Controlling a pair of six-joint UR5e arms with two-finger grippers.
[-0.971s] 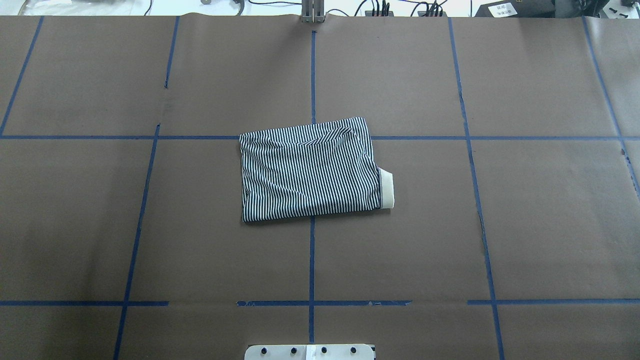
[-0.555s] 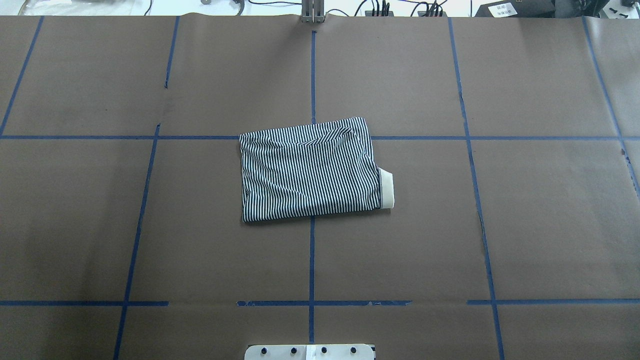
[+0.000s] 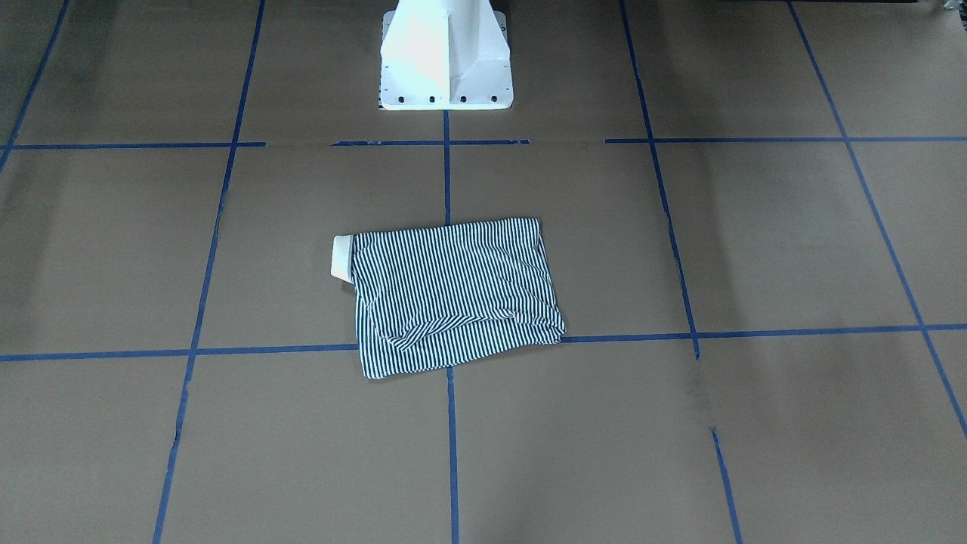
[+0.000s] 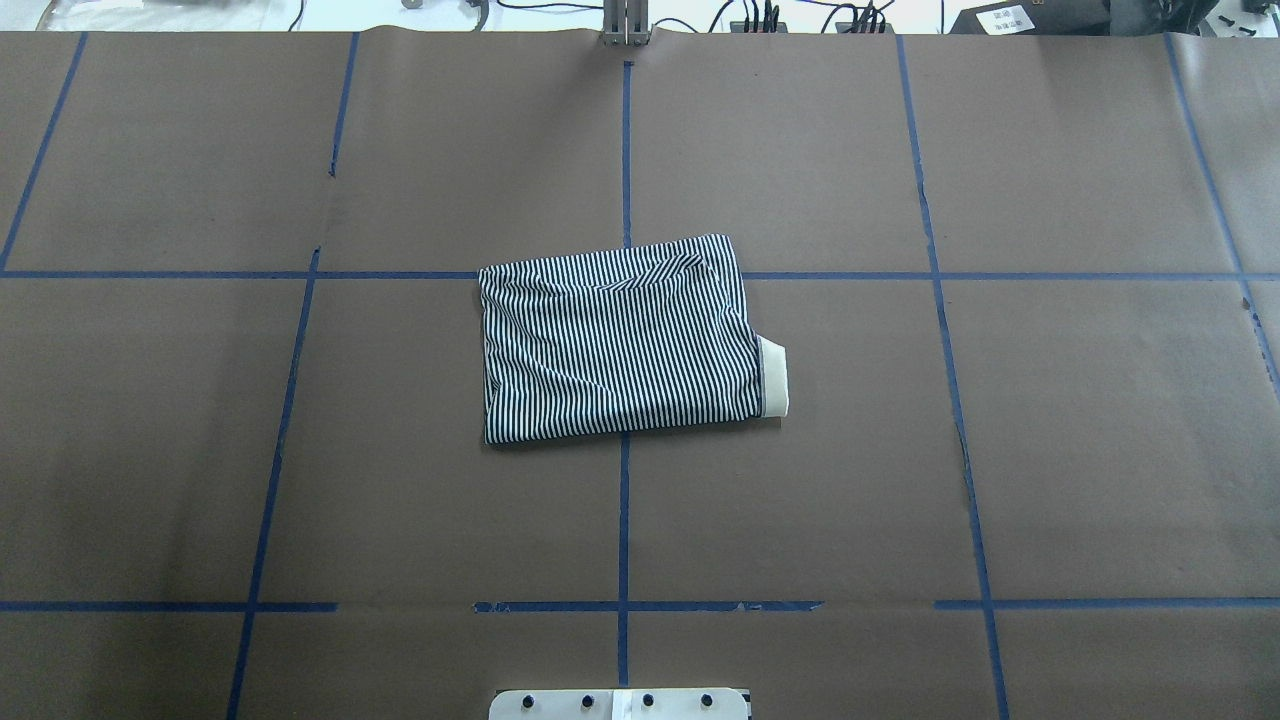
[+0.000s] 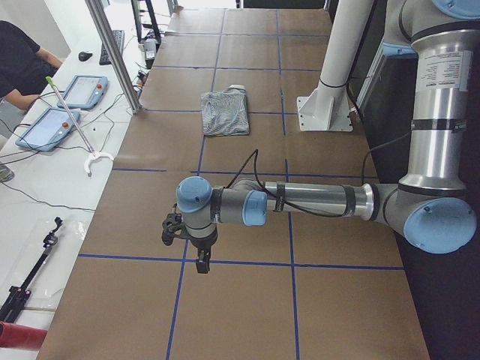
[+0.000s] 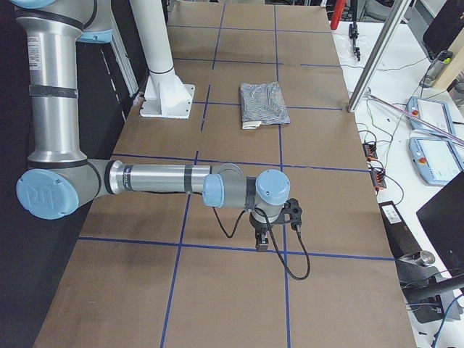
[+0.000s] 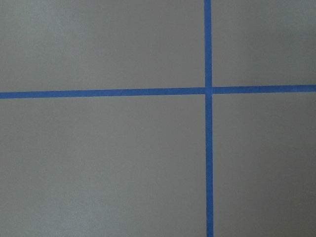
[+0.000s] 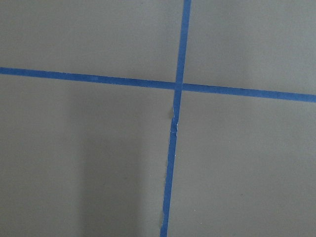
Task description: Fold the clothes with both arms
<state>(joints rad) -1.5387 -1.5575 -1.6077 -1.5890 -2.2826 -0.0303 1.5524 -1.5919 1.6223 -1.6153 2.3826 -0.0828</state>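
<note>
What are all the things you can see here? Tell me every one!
striped shirt: one, navy-and-white, cream collar, folded at table's middle
table: one, brown, under everything
tape lines: many, blue, gridding the table
pedestal: one, white, robot's table edge
tablets: two, blue-edged, on the side bench
person: one, black top, by that bench
left arm: one, silver, blue caps, over bare table; left gripper black, open or shut unclear
right arm: one, same colours, over bare table; right gripper black, also unclear

The polo shirt has thin navy-and-white stripes and a cream collar. Below the jaws of the black left gripper, the brown table is crossed with blue tape.
</note>
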